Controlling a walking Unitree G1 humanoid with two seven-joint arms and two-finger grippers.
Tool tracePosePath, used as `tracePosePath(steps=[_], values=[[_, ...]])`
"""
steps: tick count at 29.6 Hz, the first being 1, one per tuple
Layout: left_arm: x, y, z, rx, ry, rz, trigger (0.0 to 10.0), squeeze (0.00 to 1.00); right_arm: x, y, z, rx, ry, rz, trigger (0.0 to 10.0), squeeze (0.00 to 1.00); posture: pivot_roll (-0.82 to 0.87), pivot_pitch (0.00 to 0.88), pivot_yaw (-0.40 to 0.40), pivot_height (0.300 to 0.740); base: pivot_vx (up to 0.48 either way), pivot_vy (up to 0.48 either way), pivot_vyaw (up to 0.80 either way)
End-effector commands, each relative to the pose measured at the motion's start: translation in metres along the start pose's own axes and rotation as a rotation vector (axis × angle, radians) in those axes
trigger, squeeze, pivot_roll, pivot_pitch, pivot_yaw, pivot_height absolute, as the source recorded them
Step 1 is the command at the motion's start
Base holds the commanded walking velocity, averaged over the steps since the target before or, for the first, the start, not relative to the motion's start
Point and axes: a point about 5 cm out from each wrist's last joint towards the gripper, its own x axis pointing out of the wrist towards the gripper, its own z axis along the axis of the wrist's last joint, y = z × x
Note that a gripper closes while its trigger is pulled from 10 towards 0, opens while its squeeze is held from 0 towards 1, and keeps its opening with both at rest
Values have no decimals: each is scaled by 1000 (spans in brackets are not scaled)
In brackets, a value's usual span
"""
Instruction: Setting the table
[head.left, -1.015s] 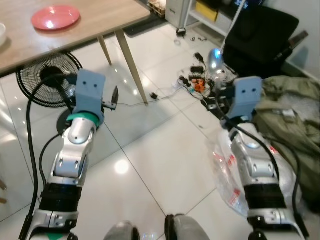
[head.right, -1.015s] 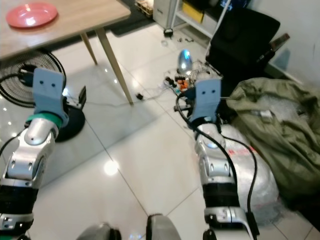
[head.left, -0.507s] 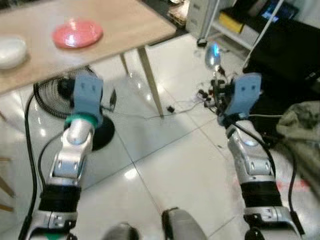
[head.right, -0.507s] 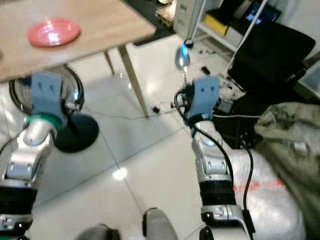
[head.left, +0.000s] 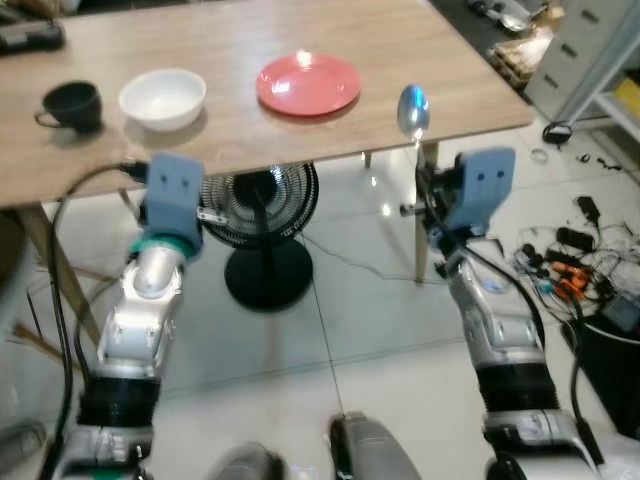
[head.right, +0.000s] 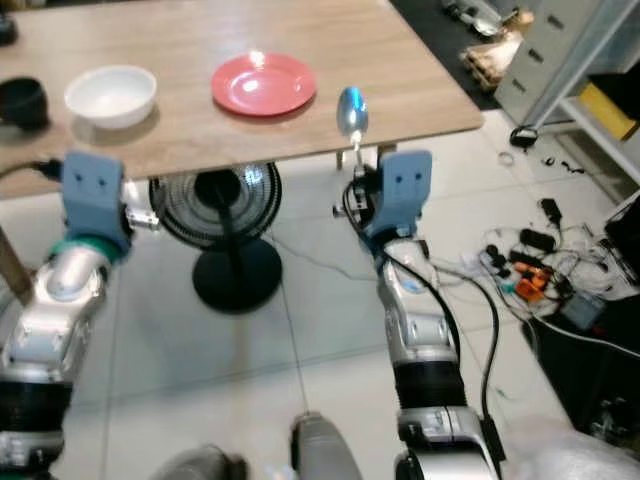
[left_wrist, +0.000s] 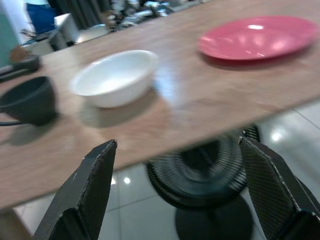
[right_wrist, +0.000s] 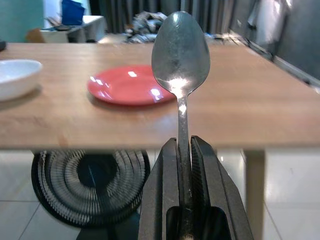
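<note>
1. A light wooden dining table (head.left: 330, 40) stands before the robot, with both arms raised short of its near edge.
2. The right gripper (right_wrist: 183, 165) has its two black fingers pressed tight on the handle of a shiny metal spoon (right_wrist: 180, 55), which stands upright with its bowl topmost.
3. In the head views the spoon's bowl (head.right: 351, 110) rises level with the table's near edge, close to the right-hand corner, and the gripper sits just off the edge, over the floor.
4. A round red plate (head.left: 308, 82) lies flat on the table, just beyond and to the left of the spoon.
5. A white ceramic bowl (head.left: 163, 97) rests left of the plate, apart from it.
6. A small black cup (head.left: 72, 103) with a handle stands left of the bowl, close beside it.
7. The left gripper (left_wrist: 185, 192) has its fingers (left_wrist: 95, 185) spread wide and holds nothing; it faces the table edge below the bowl.
8. Under the table, a black floor fan (head.left: 265, 215) with a round base stands on pale glossy tiles.
9. To the right, a tangle of cables and small devices (head.right: 535, 265) lies on the floor.
10. Grey drawers (head.left: 590, 50) stand at the far right.
</note>
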Motion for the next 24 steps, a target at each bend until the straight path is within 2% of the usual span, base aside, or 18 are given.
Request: tracePosePath(steps=[1, 6, 13, 16, 20, 24], values=[[-3, 6, -5, 16, 21, 19, 10000, 0, 1, 7, 2, 36, -18, 21, 10000, 0, -28, 59, 37, 740, 480, 0, 0], [-2, 8, -4, 18, 18, 24, 10000, 0, 1, 14, 11, 90, -64, 75, 10000, 0, -25, 62, 42, 740, 480, 0, 0], [-1, 11, -3, 20, 15, 31, 10000, 0, 3, 17, 12, 66, -64, 79, 10000, 0, -22, 63, 40, 740, 480, 0, 0], [-1, 12, -3, 21, 14, 35, 10000, 0, 7, 14, 12, 37, -47, 30, 10000, 0, -21, 64, 38, 740, 480, 0, 0], [-1, 12, -3, 16, 19, 33, 10000, 0, 10, -3, 11, -5, -25, -93, 10000, 0, -24, 67, 38, 740, 443, 0, 0], [-1, 11, -3, 8, 26, 26, 10000, 0, 10, -9, 9, -38, 0, -122, 10000, 0, -25, 68, 37, 740, 250, 0, 0]])
